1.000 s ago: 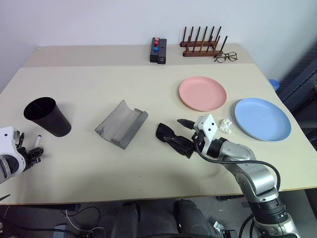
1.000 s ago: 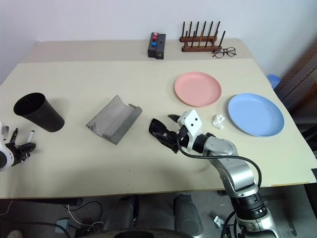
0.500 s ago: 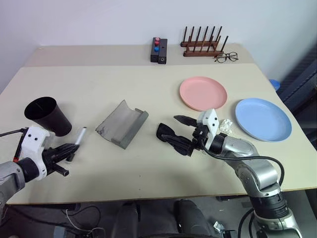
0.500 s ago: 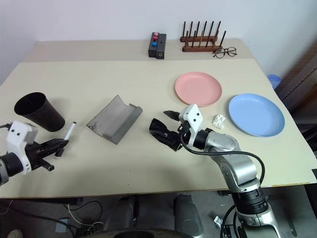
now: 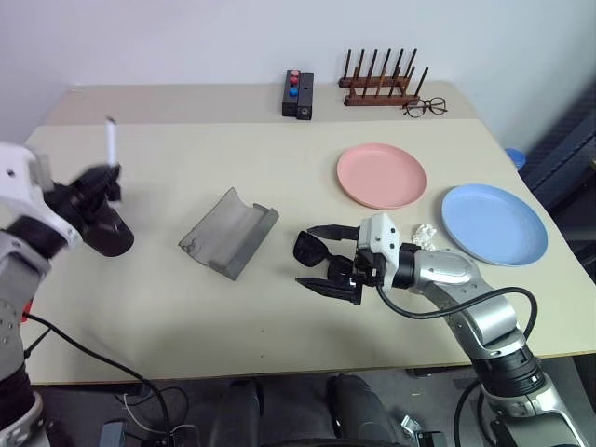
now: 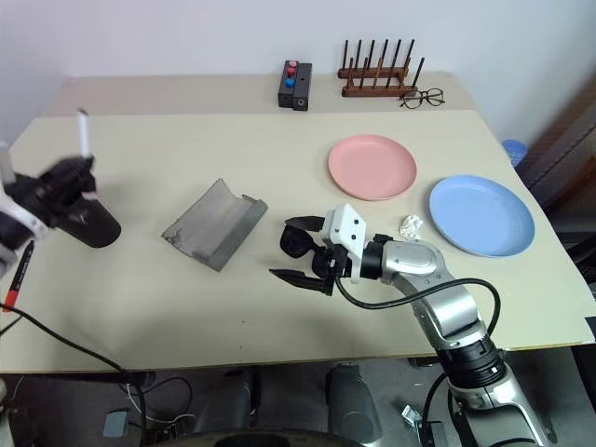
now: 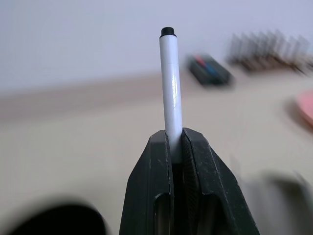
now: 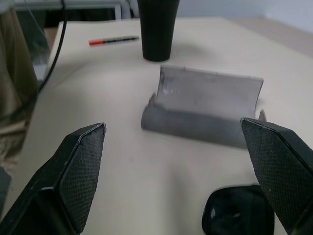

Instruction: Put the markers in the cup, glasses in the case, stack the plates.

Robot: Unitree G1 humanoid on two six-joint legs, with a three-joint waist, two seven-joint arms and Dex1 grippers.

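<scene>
My left gripper (image 5: 96, 183) is shut on the white marker (image 5: 111, 140), which stands upright in it, raised over the black cup (image 5: 104, 230). In the left wrist view the marker (image 7: 171, 93) rises from between the closed fingers (image 7: 155, 186). The other marker (image 6: 20, 276), dark and red, lies by the table's left edge. My right gripper (image 5: 318, 258) is open, held above the black glasses (image 5: 308, 248) on the table. The grey case (image 5: 228, 232) lies open between cup and glasses. The pink plate (image 5: 381, 175) and blue plate (image 5: 493, 223) sit apart at the right.
A crumpled white scrap (image 5: 425, 235) lies between my right arm and the blue plate. At the table's back stand a black box with coloured buttons (image 5: 298, 94), a wooden rack (image 5: 377, 84) and thin clear spectacles (image 5: 425, 107). A cable (image 6: 56, 335) hangs off the left front edge.
My left gripper has risen from table level with the white marker, which has swung upright above the cup. My right wrist has turned left, bringing its open fingers above the glasses.
</scene>
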